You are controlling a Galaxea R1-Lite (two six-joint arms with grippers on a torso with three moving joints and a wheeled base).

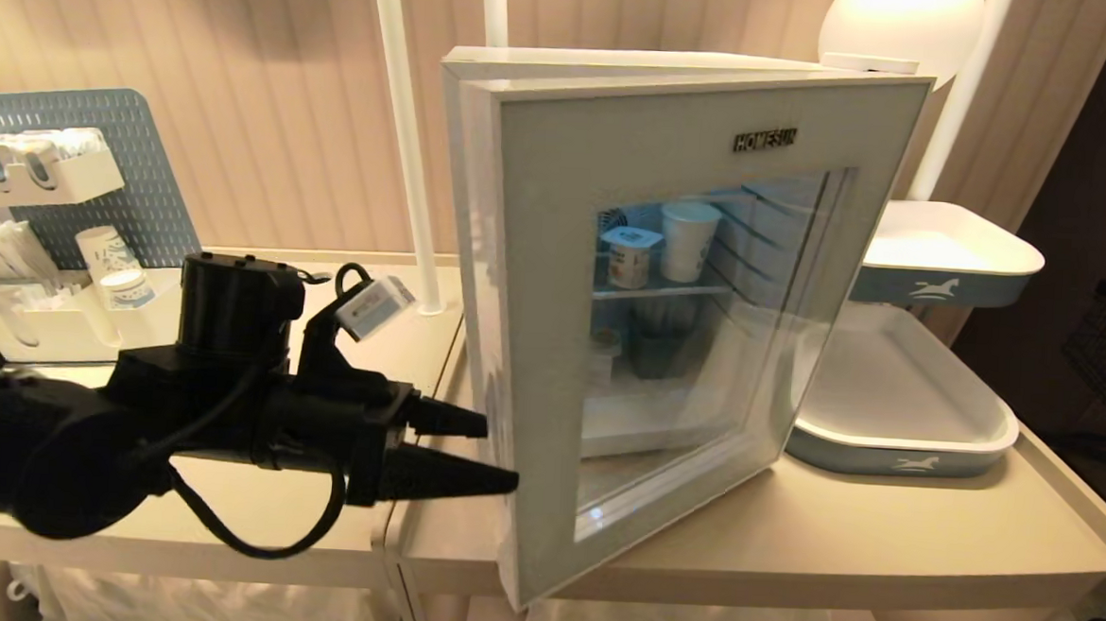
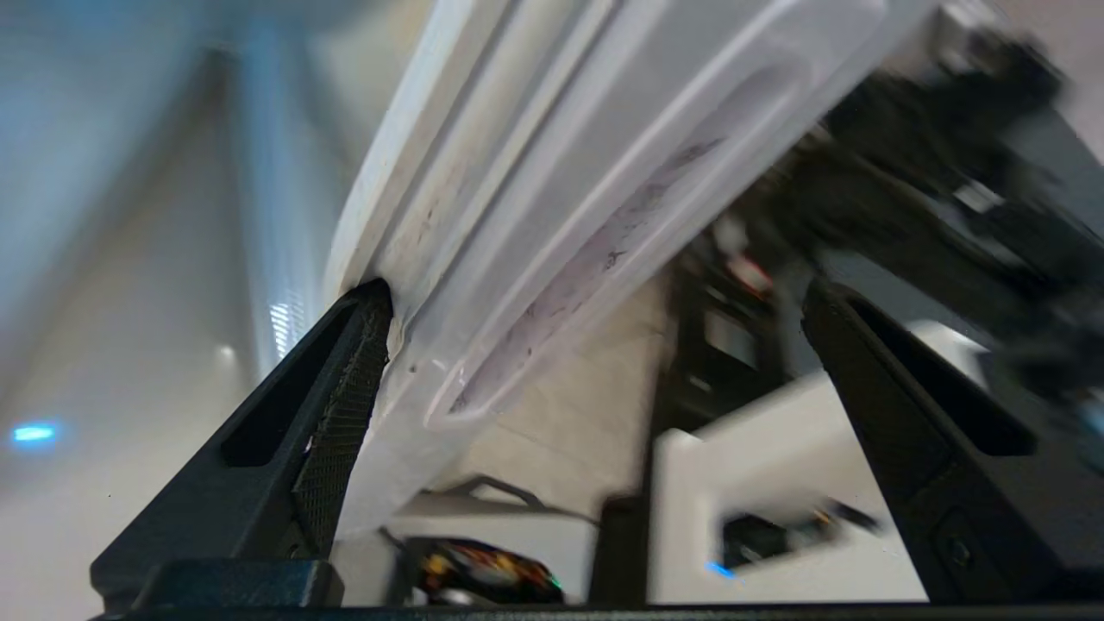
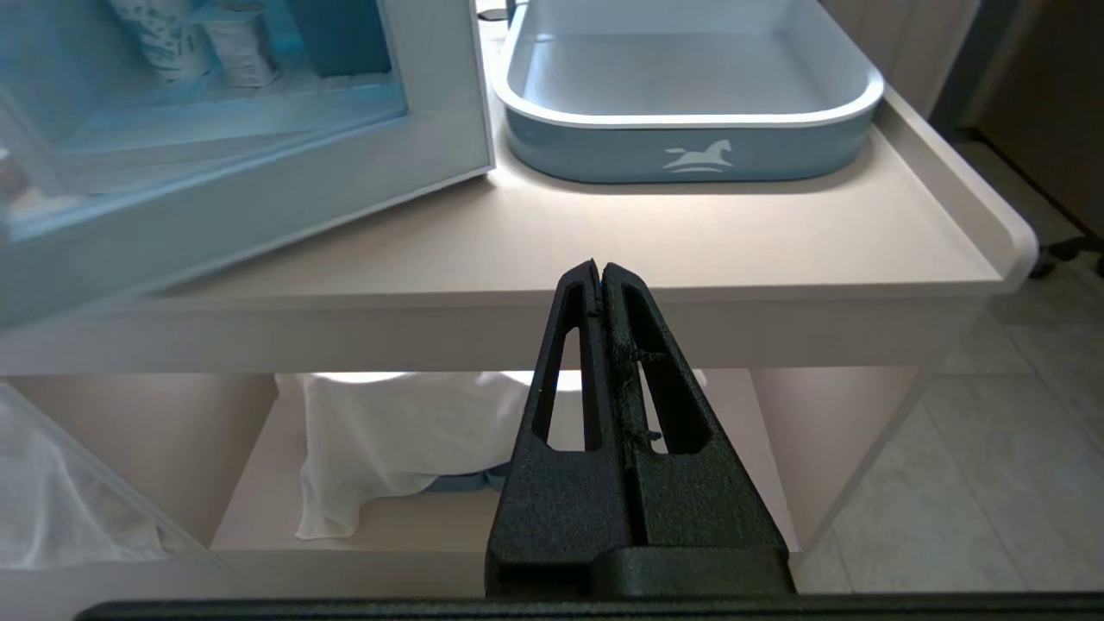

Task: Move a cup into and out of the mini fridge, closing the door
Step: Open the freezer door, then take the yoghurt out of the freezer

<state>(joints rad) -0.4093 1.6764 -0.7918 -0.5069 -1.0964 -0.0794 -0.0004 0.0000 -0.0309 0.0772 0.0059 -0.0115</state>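
So the left gripper (image 1: 498, 454) is reaching in level from the left with its fingers (image 2: 336, 431) spread wide, nothing held. Its tips sit right at the free left edge of the door (image 1: 551, 348), and in the left wrist view one finger is pressed against that white edge next to the recessed handle groove.

The fridge (image 1: 623, 63) stands at the left end of the right-hand table (image 1: 881, 545), just beside the seam with the left-hand table (image 1: 249, 512). The door is swung partly open, its lower corner poking out over the table's front edge. Through the glass I count two cups on the upper shelf: a short sealed one (image 1: 630, 256) and a taller white cup (image 1: 689, 240) just to its right. There's a dark container on the shelf below, but I can't tell what it is.

Far left, at the back of the left table, a rack (image 1: 51, 322) and pegboard (image 1: 135, 166) hold more cups. Nothing stands between the gripper and the door edge.

Right of the fridge are two white-and-blue trays with a horse logo: one on the table (image 1: 896, 452), almost touching the door, and one raised behind it (image 1: 952, 275).

The right gripper (image 3: 601, 280) hangs clenched and empty in front of the right table's front edge, well clear of everything.
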